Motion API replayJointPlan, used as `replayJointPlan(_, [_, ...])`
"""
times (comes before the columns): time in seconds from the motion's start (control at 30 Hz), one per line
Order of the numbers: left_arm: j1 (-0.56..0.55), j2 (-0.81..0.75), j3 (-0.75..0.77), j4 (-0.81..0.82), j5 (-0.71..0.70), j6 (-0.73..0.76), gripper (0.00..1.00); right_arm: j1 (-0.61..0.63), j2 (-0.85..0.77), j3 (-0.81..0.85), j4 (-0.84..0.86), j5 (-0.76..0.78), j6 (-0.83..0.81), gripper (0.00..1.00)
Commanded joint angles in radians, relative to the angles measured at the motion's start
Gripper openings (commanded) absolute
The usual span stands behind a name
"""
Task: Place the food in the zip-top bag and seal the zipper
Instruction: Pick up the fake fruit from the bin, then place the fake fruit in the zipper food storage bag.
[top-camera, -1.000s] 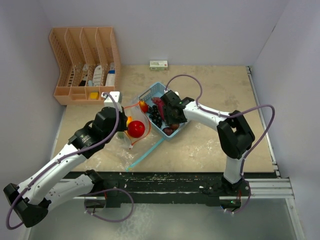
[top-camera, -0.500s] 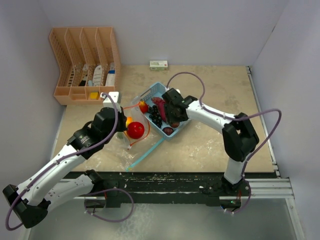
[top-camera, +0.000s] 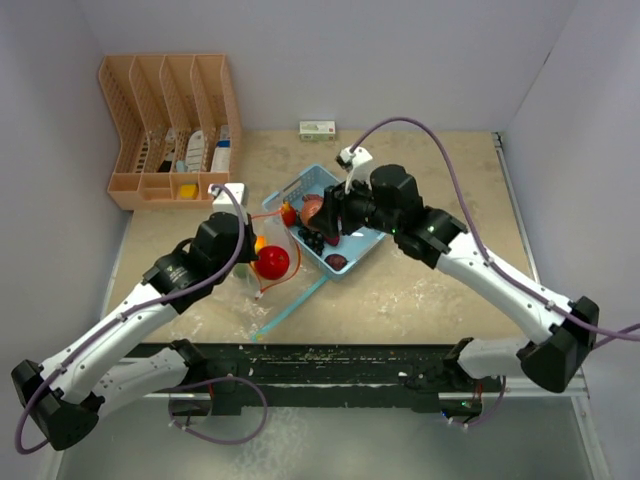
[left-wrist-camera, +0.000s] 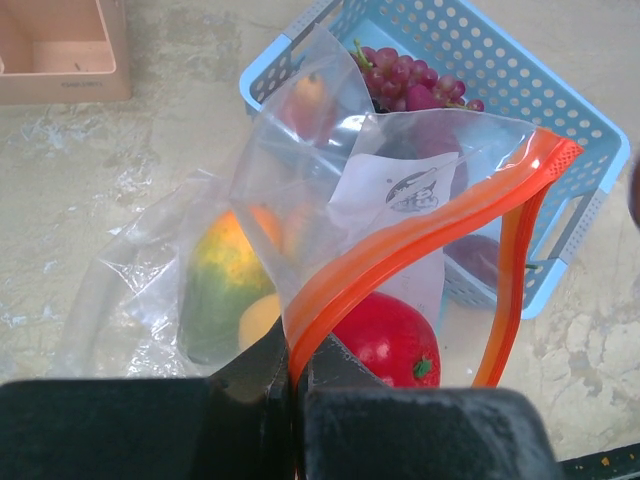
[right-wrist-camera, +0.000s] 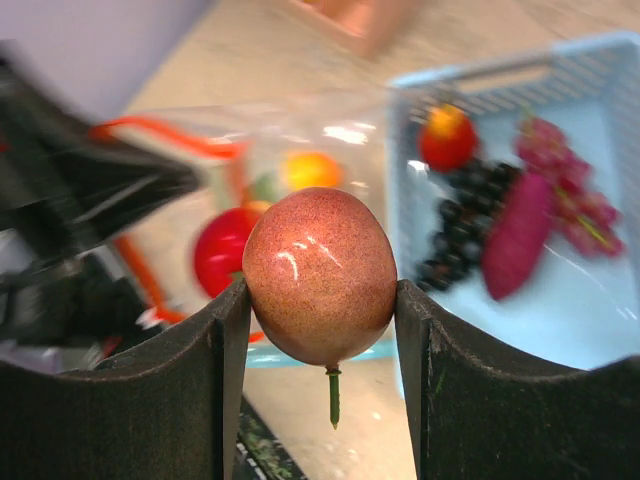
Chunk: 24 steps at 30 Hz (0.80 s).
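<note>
Red-brown toy ball fruit (right-wrist-camera: 320, 275) now lifted above blue perforated basket (top-camera: 345, 266), clamped by right gripper (right-wrist-camera: 320, 300); left gripper (left-wrist-camera: 297, 375) pinches orange-zippered clear bag (left-wrist-camera: 400, 170) open.

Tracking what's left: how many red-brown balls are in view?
2. One red-brown ball is clamped in the right gripper; the other ball lies in the blue basket. More may be hidden.

A robotics lab test cell: plain pale walls (top-camera: 400, 60) box in a marbled tabletop (top-camera: 440, 290) on three sides. A cabled left arm (top-camera: 130, 320) and right arm (top-camera: 500, 285) are bolted to a metal rail (top-camera: 330, 362) at 6 o'clock. The props look staged: toy fruit (top-camera: 272, 259) at centre, an orange rack (top-camera: 165, 110) at 10 o'clock.
</note>
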Motion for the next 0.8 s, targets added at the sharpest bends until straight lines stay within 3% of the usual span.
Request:
replayJointPlan(0.0, [0.001, 0.014, 0.041, 0.056, -0.001, -0.003, 0.0, 0.105, -0.062, -0.064, 0.235, -0.192, -0.055, 0.15])
replayJointPlan(0.2, [0.0, 0.024, 0.055, 0.06, 0.008, -0.004, 0.0, 0.204, 0.011, -0.049, 0.274, -0.228, -0.071, 0.15])
replayJointPlan(0.5, [0.0, 0.015, 0.066, 0.049, 0.023, -0.003, 0.0, 0.207, 0.157, 0.042, 0.196, 0.126, -0.034, 0.15])
replayJointPlan(0.63, [0.0, 0.015, 0.062, 0.05, 0.035, 0.0, 0.0, 0.207, 0.209, 0.09, 0.261, 0.154, -0.014, 0.15])
replayJointPlan(0.7, [0.001, 0.02, 0.061, 0.047, 0.038, -0.002, 0.0, 0.208, 0.24, 0.115, 0.283, 0.166, 0.025, 0.19])
replayJointPlan(0.77, [0.0, 0.019, 0.057, 0.048, 0.04, -0.006, 0.0, 0.21, 0.268, 0.13, 0.308, 0.172, 0.047, 0.32])
